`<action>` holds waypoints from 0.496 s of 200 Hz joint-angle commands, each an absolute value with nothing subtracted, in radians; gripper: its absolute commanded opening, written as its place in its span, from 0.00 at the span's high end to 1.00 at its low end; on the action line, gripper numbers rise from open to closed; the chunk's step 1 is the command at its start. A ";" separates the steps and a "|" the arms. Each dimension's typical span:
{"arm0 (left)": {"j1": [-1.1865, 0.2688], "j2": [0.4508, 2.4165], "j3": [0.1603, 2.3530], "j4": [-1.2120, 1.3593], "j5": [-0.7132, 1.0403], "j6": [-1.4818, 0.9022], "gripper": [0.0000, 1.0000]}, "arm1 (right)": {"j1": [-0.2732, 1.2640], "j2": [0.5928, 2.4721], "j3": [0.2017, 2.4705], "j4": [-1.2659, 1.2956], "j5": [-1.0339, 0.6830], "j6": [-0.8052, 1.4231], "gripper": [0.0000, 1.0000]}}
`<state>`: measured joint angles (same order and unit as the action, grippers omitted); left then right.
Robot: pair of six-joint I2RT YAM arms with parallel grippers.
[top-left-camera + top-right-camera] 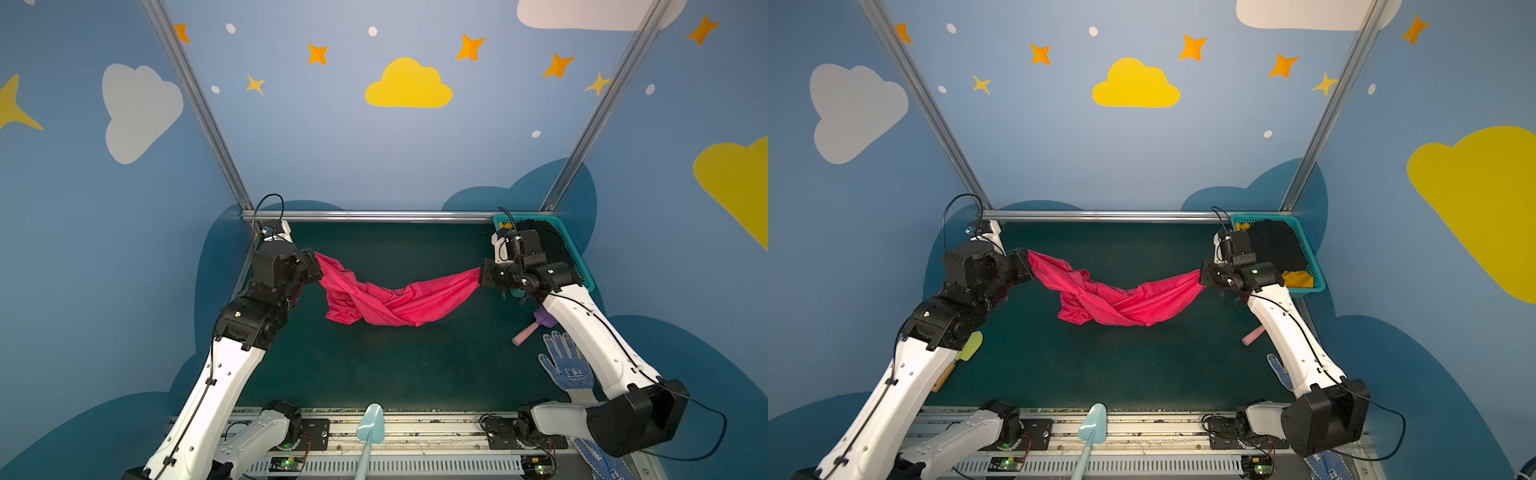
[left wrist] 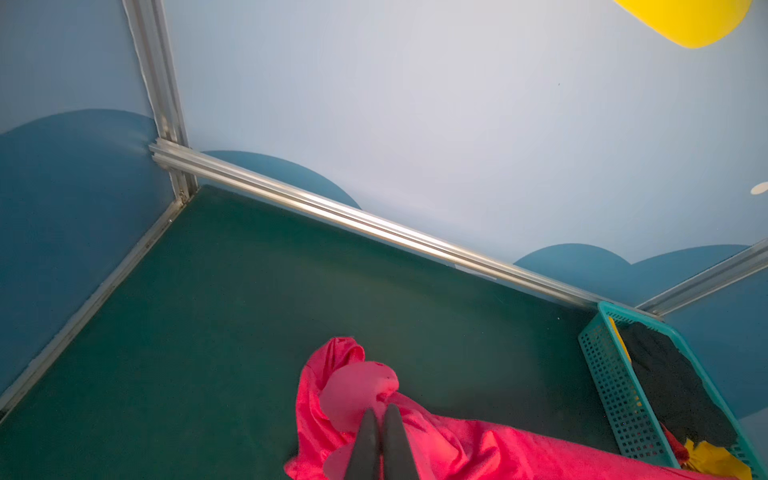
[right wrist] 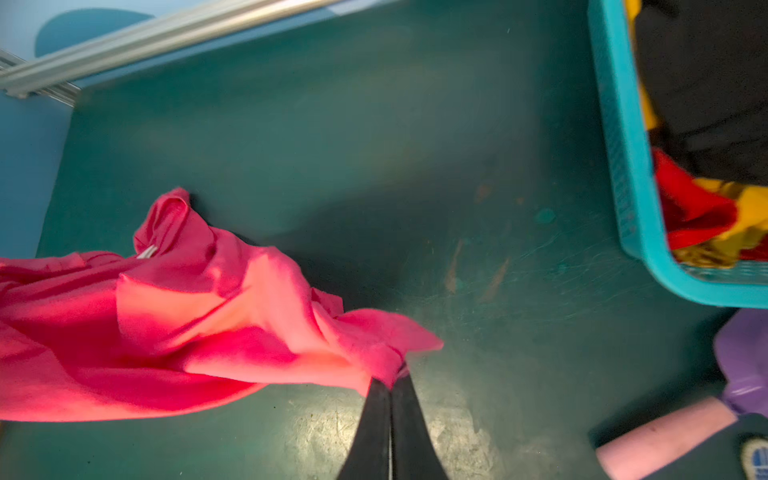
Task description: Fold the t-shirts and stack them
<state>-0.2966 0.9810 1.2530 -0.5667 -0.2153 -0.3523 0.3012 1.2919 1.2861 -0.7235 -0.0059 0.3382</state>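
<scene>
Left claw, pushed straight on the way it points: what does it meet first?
The pink t-shirt it pinches, bunched just ahead of the left claw. Beyond that probably the green table, though depth is unclear.

You see a bright pink-red t-shirt (image 1: 395,301) and a dark green table (image 1: 395,365). At 2 o'clock, your basket (image 1: 1306,291) is teal. At 4 o'clock, the glove (image 1: 567,368) is white with blue dots.

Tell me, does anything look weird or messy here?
The pink t-shirt sags twisted and bunched between the left gripper and right gripper, not spread flat. A dotted glove lies loose on the table.
</scene>
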 commanded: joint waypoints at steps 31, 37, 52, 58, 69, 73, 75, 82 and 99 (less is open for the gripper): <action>-0.280 0.889 1.295 -0.532 -0.321 -0.315 0.95 | 0.280 1.182 1.279 -0.743 0.055 0.306 1.00; -0.279 0.878 1.301 -0.526 -0.315 -0.315 0.95 | 0.277 1.178 1.278 -0.739 0.059 0.302 1.00; -0.278 0.853 1.320 -0.512 -0.294 -0.319 0.95 | 0.267 1.185 1.279 -0.734 0.071 0.300 1.00; -0.279 0.844 1.328 -0.505 -0.283 -0.321 0.95 | 0.262 1.197 1.283 -0.735 0.075 0.299 1.00; -0.278 0.828 1.348 -0.495 -0.262 -0.329 0.95 | 0.254 1.225 1.299 -0.742 0.090 0.306 1.00; -0.278 0.824 1.354 -0.492 -0.253 -0.331 0.95 | 0.251 1.238 1.306 -0.744 0.094 0.309 1.00; -0.279 0.822 1.358 -0.491 -0.250 -0.331 0.95 | 0.251 1.246 1.309 -0.743 0.095 0.310 1.00; -0.279 0.815 1.370 -0.487 -0.230 -0.335 0.95 | 0.247 1.274 1.318 -0.741 0.100 0.313 1.00; -0.278 0.805 1.381 -0.467 -0.188 -0.345 0.95 | 0.241 1.350 1.345 -0.735 0.101 0.327 1.00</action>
<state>-0.2825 0.8249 1.3491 -0.5369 -0.2459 -0.3344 0.2516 1.2613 1.2964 -0.7311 0.0704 0.3149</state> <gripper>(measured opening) 0.049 0.055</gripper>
